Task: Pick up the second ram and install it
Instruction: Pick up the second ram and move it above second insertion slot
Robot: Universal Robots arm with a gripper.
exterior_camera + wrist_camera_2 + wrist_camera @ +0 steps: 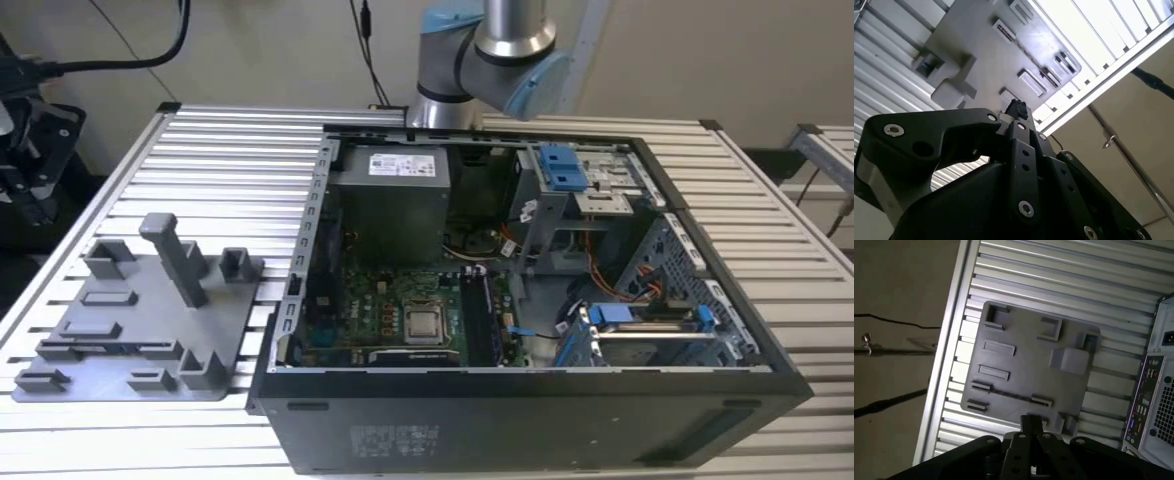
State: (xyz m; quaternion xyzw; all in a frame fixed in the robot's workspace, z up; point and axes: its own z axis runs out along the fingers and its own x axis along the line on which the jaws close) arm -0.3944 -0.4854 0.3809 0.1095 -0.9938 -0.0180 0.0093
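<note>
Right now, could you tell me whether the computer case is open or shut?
Open: the computer case has no side panel on top, and its motherboard shows inside.

Silver arm tube (pixel 515 20) with pale blue joint caps (pixel 541 85), matte black gripper (pixel 1016 111) linkage, silver screw heads (pixel 894 130)

Soft, even light lay over the exterior view: the ribbed table (pixel 227 140) was bright, the inside of the computer case (pixel 534 420) dimmer and shadowed by its walls. In the second wrist view the table slats beyond the tool (pixel 1016 109) burned out to white glare, and the tool was nearly a silhouette. In the first wrist view the blocks on the grey tray (pixel 1024 385) ahead of the tool cast short, soft shadows, and the floor (pixel 899 390) was dim
</note>
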